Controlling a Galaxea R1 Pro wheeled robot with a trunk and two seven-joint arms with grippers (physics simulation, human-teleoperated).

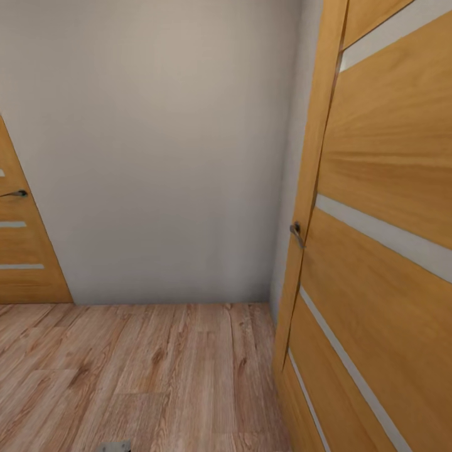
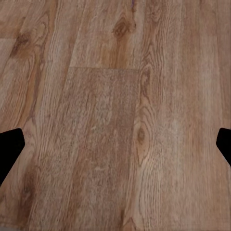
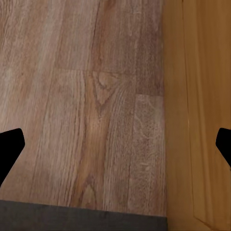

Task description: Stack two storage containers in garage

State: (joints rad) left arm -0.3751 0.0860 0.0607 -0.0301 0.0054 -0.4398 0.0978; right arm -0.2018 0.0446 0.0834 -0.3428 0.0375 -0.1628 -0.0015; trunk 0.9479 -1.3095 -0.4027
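The two storage containers are out of view. In the left wrist view my left gripper (image 2: 115, 149) is open, its dark fingertips (image 2: 10, 147) far apart at the picture's edges, with bare light wood planks (image 2: 106, 115) between them. My right gripper (image 3: 115, 149) is also open and empty over the same light wood planks (image 3: 91, 106), with an orange-brown wooden door panel (image 3: 197, 110) running close along one side of it.
A plain cream wall (image 1: 163, 157) stands straight ahead. A wooden door (image 1: 389, 251) with pale stripes and a metal handle (image 1: 296, 233) stands close on the right. Another such door (image 1: 25, 251) is at the far left. Wood-plank flooring (image 1: 144, 376) lies between them.
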